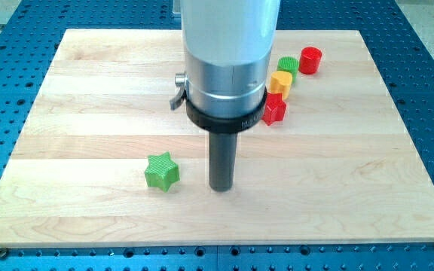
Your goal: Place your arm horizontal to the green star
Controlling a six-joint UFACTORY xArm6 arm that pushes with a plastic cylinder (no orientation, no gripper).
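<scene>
Green star point(162, 171) just left of my tip point(221, 188), end effector a bare rod, holding nothing, not touching it

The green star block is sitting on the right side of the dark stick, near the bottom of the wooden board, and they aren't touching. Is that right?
Not quite. The camera view shows the green star-shaped block on the view's left of the dark rod, not the right. The rest holds: it sits near the bottom of the wooden board, and a small gap separates it from my tip.

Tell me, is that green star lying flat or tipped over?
Flat. The green star shows its whole star-shaped top face, resting on the board, with my tip just to the view's right, apart.
</scene>
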